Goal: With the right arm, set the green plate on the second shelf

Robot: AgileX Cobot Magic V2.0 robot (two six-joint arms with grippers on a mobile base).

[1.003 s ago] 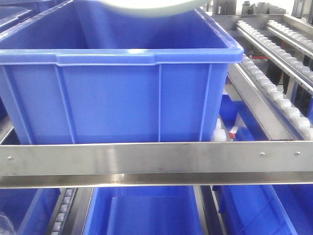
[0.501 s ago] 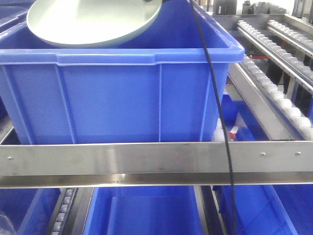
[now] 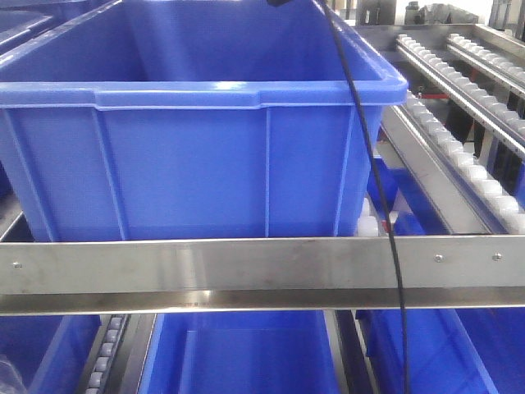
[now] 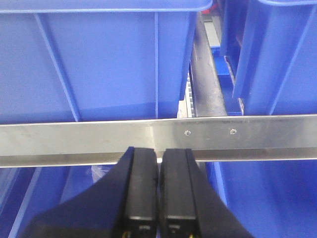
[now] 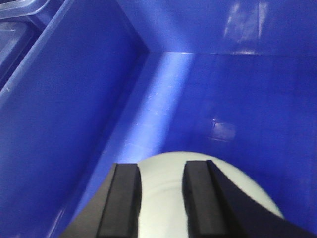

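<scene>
Plate (image 5: pixel 198 198) sits low centre in the right wrist view, beyond the open right gripper (image 5: pixel 161 198) fingers, already released, down inside the bin (image 5: pixel 64 114); only retract remains; left gripper (image 4: pixel 158 188) closed, idle.

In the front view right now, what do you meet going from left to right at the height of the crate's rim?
Big blue crate → black cable hanging in front of its right end → metal roller rails.
</scene>
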